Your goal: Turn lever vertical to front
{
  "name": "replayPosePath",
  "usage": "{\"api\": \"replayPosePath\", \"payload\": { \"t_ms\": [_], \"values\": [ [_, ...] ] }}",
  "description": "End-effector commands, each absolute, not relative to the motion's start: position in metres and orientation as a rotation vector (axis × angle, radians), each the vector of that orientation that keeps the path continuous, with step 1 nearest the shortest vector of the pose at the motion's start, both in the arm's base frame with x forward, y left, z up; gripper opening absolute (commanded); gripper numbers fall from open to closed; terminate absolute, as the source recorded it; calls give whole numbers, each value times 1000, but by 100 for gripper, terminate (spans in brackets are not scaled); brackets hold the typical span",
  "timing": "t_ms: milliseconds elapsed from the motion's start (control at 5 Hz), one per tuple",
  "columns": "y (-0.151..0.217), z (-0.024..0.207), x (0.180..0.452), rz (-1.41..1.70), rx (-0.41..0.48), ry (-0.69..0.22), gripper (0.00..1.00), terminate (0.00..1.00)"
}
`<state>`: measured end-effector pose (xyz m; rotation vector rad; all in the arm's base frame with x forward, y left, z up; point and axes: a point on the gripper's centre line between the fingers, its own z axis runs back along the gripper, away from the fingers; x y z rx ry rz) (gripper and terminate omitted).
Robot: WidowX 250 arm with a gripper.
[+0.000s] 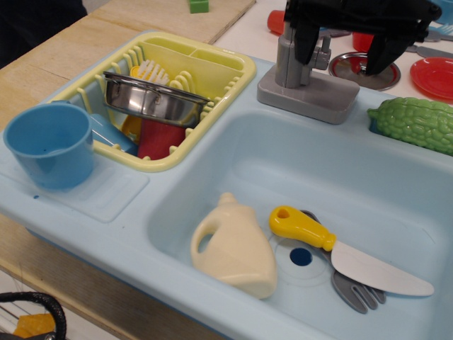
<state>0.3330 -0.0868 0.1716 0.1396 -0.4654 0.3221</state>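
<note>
The grey toy faucet stands on its wide base (308,98) at the back rim of the light blue sink (170,212). Its upright column (286,57) rises under my gripper. The lever (324,51) is a thin grey stub projecting to the right of the column. My black gripper (342,49) hangs over the faucet from the top edge, open. Its left finger (306,44) is in front of the column and its right finger (379,53) is well right of the lever. The lever sits between the fingers and touches neither that I can see.
A yellow dish rack (212,88) holds a steel bowl (152,99). A blue cup (49,145) stands at the left. In the basin lie a cream bottle (233,248), a yellow-handled knife (340,251) and a grey fork (357,292). A green bumpy vegetable (414,122) and a red plate (433,74) are at the right.
</note>
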Motion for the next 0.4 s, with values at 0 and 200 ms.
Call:
{"api": "replayPosePath", "payload": {
  "t_ms": [0,200],
  "values": [
    [-89,193,341,320,116,-517,100,0],
    [-88,192,343,337,106,-526,100,0]
  ]
}}
